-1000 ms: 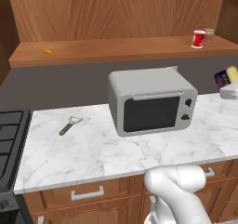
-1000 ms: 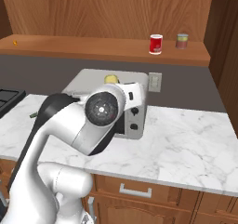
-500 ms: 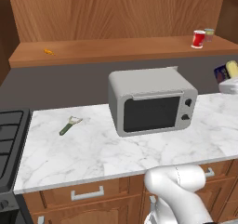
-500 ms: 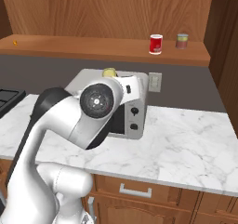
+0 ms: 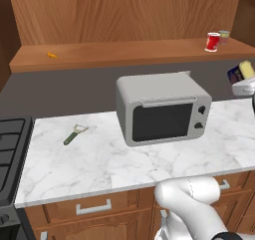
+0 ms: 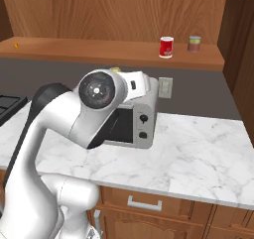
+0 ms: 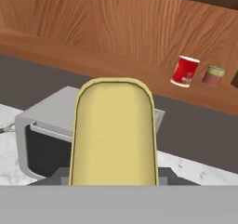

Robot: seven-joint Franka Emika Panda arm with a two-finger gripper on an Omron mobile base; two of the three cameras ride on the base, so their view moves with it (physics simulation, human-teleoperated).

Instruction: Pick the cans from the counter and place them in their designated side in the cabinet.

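In the left base view, the tool (image 5: 245, 79) carries the dark blue can (image 5: 241, 71) at the right edge, raised above the table (image 5: 99, 159) and just below the cabinet (image 5: 124, 52), where the red can (image 5: 212, 41) already stands.

In the right base view, the microwave (image 6: 144, 119) sits behind the arm, which partly hides it.

In the hand view, the can's yellow top looms large, clamped in the tool; the greenish can (image 7: 213, 75) stands just beside the red one, so a crowded placement risks knocking either.

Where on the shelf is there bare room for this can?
The cabinet is bare from the small orange item to the red can. Its right end is crowded: the red can stands by the greenish can.
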